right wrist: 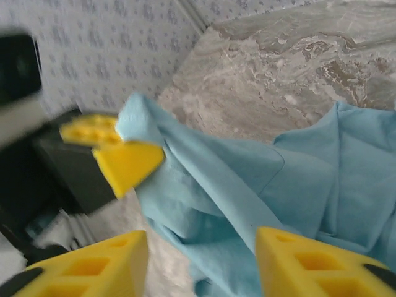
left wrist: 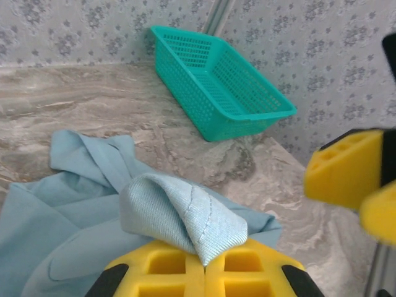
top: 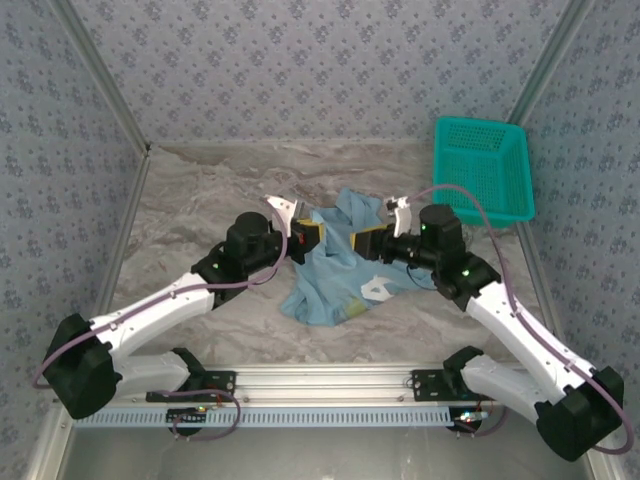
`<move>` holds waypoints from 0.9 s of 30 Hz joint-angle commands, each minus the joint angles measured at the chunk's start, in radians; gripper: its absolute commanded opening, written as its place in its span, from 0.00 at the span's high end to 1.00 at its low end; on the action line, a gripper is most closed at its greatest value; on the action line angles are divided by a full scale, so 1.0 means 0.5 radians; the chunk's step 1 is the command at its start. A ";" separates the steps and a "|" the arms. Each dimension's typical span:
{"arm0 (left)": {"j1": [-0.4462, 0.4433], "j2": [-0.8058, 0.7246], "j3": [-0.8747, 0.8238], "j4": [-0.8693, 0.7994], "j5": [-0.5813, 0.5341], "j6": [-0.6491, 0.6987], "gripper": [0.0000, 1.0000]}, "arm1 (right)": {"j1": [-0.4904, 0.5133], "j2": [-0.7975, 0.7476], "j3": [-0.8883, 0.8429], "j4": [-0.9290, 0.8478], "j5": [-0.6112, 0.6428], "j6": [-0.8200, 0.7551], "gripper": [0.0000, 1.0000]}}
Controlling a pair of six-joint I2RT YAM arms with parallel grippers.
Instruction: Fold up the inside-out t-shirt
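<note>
The light blue t-shirt lies crumpled in the middle of the table, with a patch of white print showing near its right side. My left gripper is at the shirt's upper left edge and is shut on a raised fold of it; the hemmed cloth sticks up from between the yellow fingers. My right gripper faces it from the right, close by, and stands open. The shirt hangs across the gap between its yellow fingers. The left gripper's yellow finger shows just beyond.
A teal mesh basket stands at the back right corner against the wall, also in the left wrist view. Patterned walls close in the marble table on three sides. Both arms reach inward from the near rail.
</note>
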 commanded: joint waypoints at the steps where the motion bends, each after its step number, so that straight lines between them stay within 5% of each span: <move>1: 0.006 -0.067 0.007 0.109 0.113 -0.107 1.00 | 0.104 0.130 -0.062 -0.077 0.278 -0.304 0.41; 8: 0.007 -0.088 0.007 0.081 0.124 -0.112 1.00 | 0.235 0.485 0.030 0.054 0.377 -0.403 0.38; 13: 0.009 -0.117 0.002 -0.036 -0.078 -0.129 1.00 | 0.158 0.502 0.079 0.057 0.107 -0.397 0.85; 16: 0.069 -0.140 -0.014 -0.171 -0.312 -0.236 1.00 | -0.027 0.349 -0.001 0.208 -0.341 -0.333 0.99; 20: 0.232 -0.134 -0.078 -0.141 -0.262 -0.454 1.00 | -0.186 0.215 -0.123 0.552 -0.777 -0.174 1.00; 27: 0.270 -0.078 -0.104 0.182 0.254 -0.493 1.00 | -0.220 0.318 -0.146 1.021 -1.004 -0.008 0.96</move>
